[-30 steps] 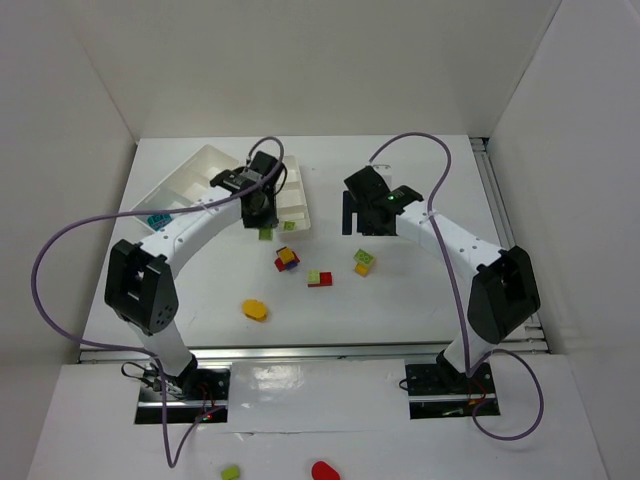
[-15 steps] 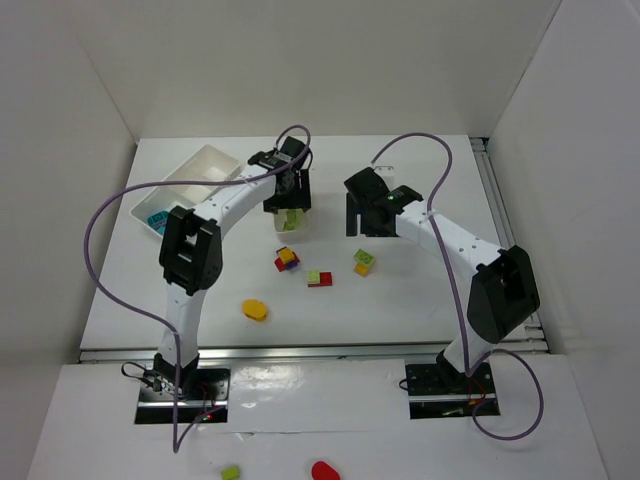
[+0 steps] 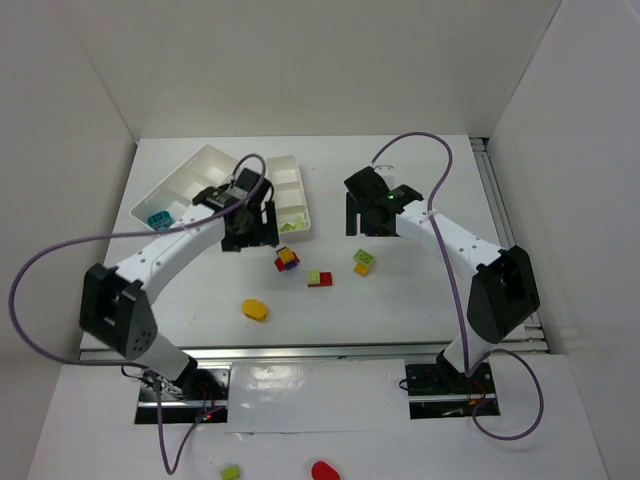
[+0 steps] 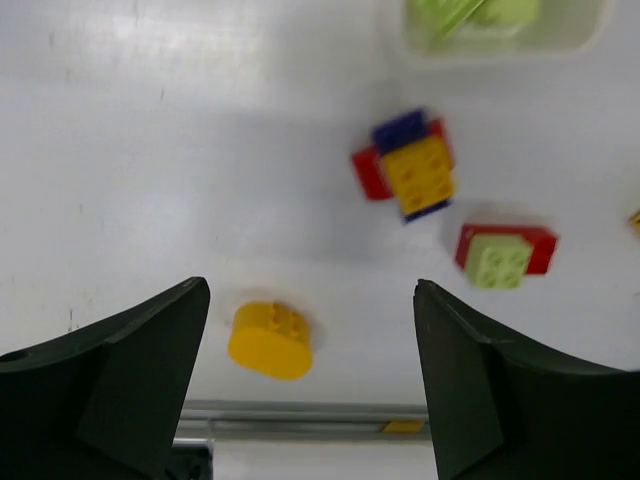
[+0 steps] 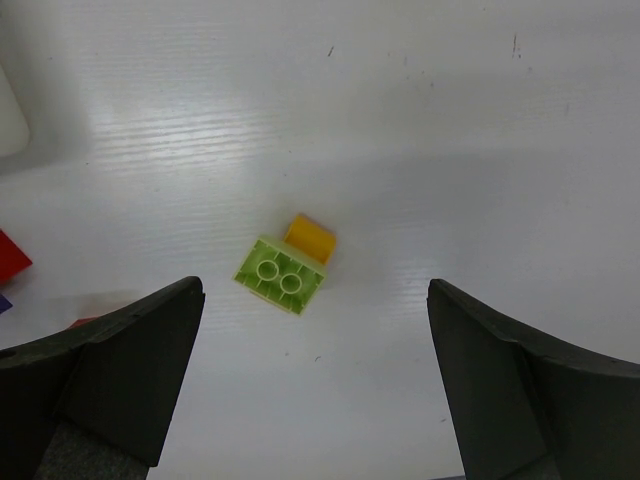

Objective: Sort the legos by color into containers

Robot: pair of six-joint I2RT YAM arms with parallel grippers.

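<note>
My left gripper (image 3: 250,226) hangs open and empty just left of the narrow white container (image 3: 303,190). Lime green legos (image 3: 290,225) lie in that container's near compartment (image 4: 592,30). In the left wrist view the jaws (image 4: 310,292) stand wide above a yellow oval lego (image 4: 270,340). Beyond it are a red, yellow and purple clump (image 4: 408,170) and a green-on-red pair (image 4: 505,255). My right gripper (image 3: 365,215) is open and empty above a green-on-yellow pair (image 5: 282,272). A cyan lego (image 3: 158,220) sits in the wider container (image 3: 195,165).
A metal rail (image 3: 300,350) runs along the table's near edge. White walls close in the back and both sides. A green piece (image 3: 230,472) and a red piece (image 3: 322,470) lie off the table, below the arm bases. Purple cables loop from both arms.
The left jaws opened and the left arm swung back from over the narrow container's near compartment toward the left. The right arm has stayed still.
</note>
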